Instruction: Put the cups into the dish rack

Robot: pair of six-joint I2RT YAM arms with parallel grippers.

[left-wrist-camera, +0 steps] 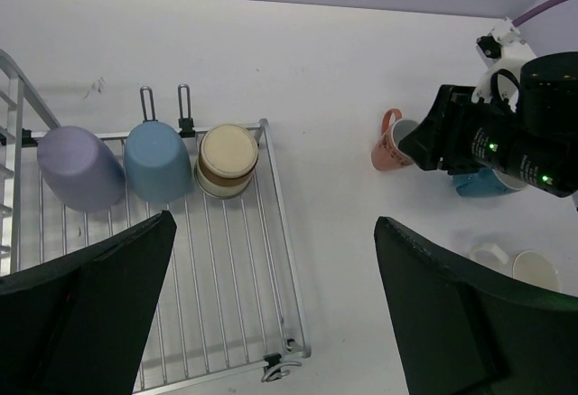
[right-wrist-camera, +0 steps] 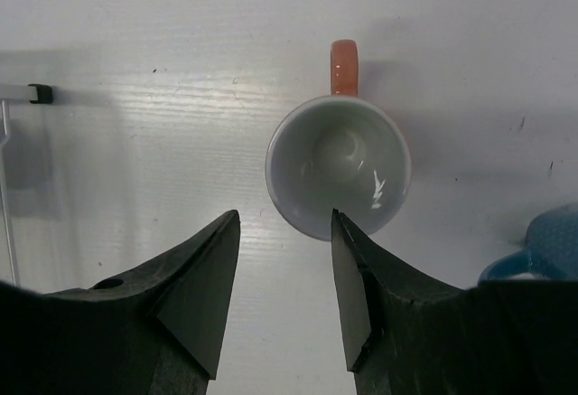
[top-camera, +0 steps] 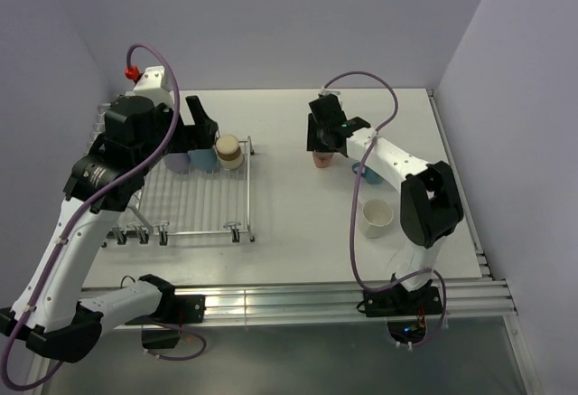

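Salmon-pink cup [right-wrist-camera: 339, 173] stands upright on the table [right-wrist-camera: 135, 142], well to the right of the dish rack [left-wrist-camera: 271, 259], with its mouth up. The right gripper [right-wrist-camera: 281, 225] hangs just over it, jaws roughly half apart with nothing between them. One fingertip [right-wrist-camera: 348, 250] overlaps the cup's near rim in the wrist view; whether it touches cannot be told. The left gripper [left-wrist-camera: 274, 232] hovers above the rack, jaws spread wide and empty. Along the rack's far edge three cups sit close together: a lavender cup [left-wrist-camera: 81, 167], a light blue cup [left-wrist-camera: 158, 160] and a tan cup [left-wrist-camera: 226, 160] at the rack's far right corner. Farther right of the rack than the salmon cup, a mid-blue cup [left-wrist-camera: 483, 184] and a cream-white cup [top-camera: 376, 217] rest on the table.
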